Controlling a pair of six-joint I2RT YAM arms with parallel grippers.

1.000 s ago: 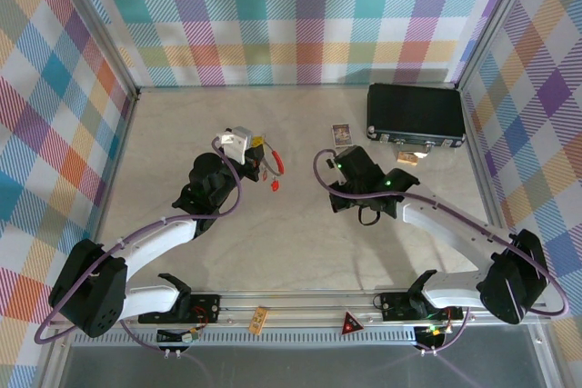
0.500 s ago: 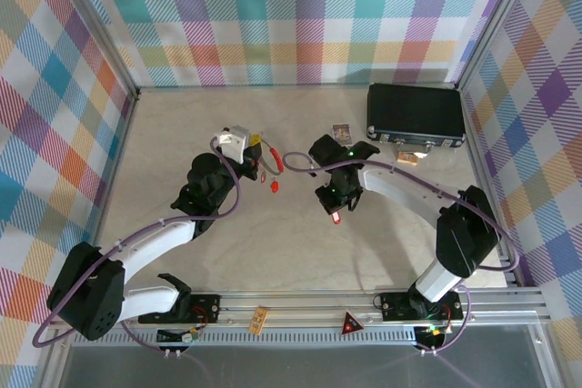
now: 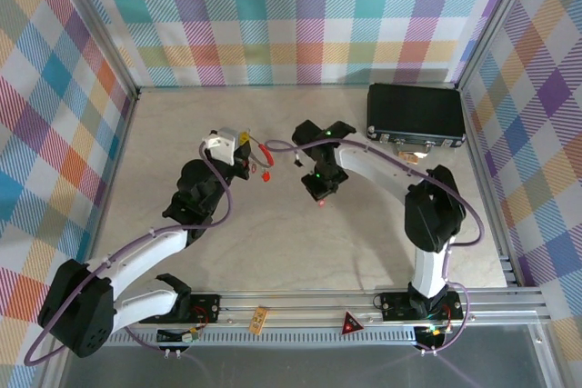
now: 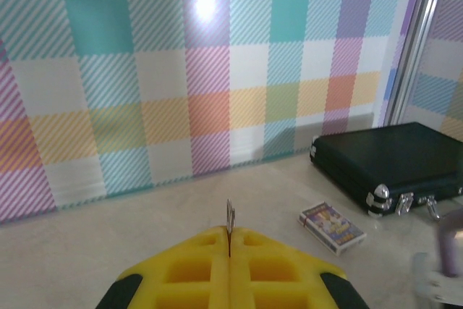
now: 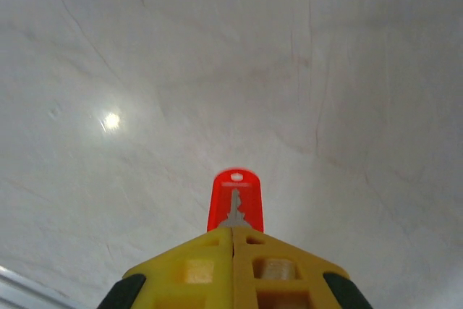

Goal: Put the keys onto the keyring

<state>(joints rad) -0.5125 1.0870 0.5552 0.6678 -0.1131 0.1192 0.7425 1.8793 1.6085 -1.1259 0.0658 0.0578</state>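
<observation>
From the near edge of the pale counter, we see the left arm stretched forward and angled toward the black hard case with metal latches. The left jaws are clenched on the thin grey-white keyring with red sections, well left of that case. The right arm stands upright from its base, folds at the elbow in front of the case and extends left, wrist tipped down. The right jaws pinch a small grey metal key with a red oblong plastic tag, left of the case and pointing down at the counter.
</observation>
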